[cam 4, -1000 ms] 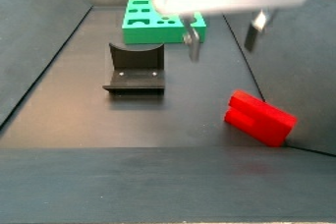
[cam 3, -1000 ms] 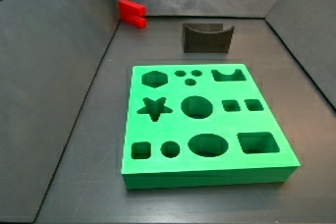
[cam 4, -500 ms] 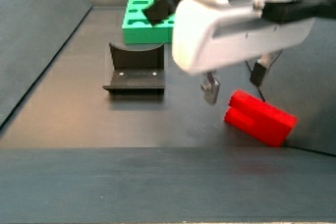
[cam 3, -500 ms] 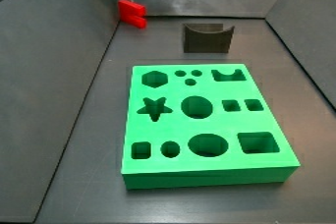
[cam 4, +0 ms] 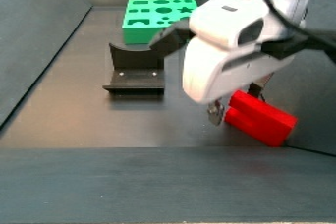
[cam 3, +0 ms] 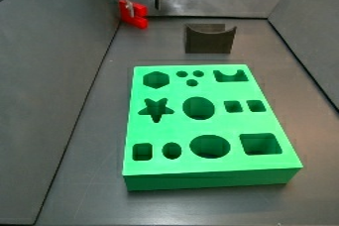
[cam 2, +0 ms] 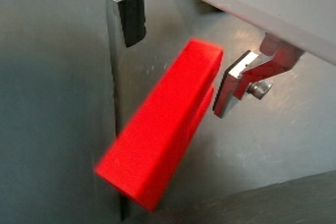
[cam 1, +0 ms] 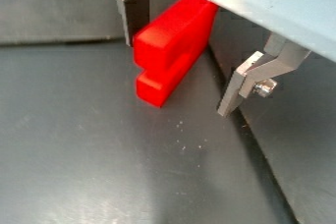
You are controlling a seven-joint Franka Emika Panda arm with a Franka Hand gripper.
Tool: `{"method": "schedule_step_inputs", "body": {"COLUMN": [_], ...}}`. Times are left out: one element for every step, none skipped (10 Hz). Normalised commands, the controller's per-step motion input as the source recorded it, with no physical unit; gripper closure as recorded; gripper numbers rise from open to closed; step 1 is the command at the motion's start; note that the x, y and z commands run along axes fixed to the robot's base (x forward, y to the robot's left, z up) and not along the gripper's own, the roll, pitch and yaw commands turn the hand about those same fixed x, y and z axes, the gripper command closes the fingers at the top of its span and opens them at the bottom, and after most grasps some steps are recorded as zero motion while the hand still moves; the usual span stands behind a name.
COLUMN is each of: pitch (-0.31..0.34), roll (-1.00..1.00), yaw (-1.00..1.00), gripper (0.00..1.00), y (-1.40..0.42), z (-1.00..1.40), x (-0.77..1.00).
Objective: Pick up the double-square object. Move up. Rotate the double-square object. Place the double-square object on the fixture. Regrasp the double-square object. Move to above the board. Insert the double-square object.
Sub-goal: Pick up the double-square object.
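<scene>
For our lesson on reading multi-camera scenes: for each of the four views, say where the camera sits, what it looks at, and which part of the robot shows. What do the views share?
Wrist view: on the arm, looking down at the double-square object between the gripper fingers.
Wrist view: same mount; the object lies between the fingers.
Side view: raised, beyond the board; gripper at the far end.
Side view: low, opposite end; fixture and gripper near.
All four show the red object and open gripper.
</scene>
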Motion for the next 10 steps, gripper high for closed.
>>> {"method": "schedule_step_inputs", "body": {"pitch": [-0.141, -0.153, -0.163, -0.166, 0.034, 0.0, 0.0, 0.0, 0.0, 0.0], "roll": [0.05, 0.06, 0.06, 0.04, 0.0, 0.02, 0.0, 0.0, 0.0, 0.0], "yaw": [0.33, 0.34, 0.35, 0.11, 0.0, -0.04, -0.01, 0.0, 0.0, 0.0], "gripper": [0.0, 0.0, 0.0, 0.0, 0.0, 0.0, 0.0, 0.0, 1.0, 1.0], "y": [0.08, 0.09, 0.09, 0.08, 0.0, 0.0, 0.0, 0.0, 0.0, 0.0], "z": [-0.98, -0.96, -0.95, -0.47, 0.0, 0.0, 0.0, 0.0, 0.0, 0.0], "x": [-0.05, -0.09, -0.11, -0.17, 0.0, -0.11, -0.02, 0.0, 0.0, 0.0]}}
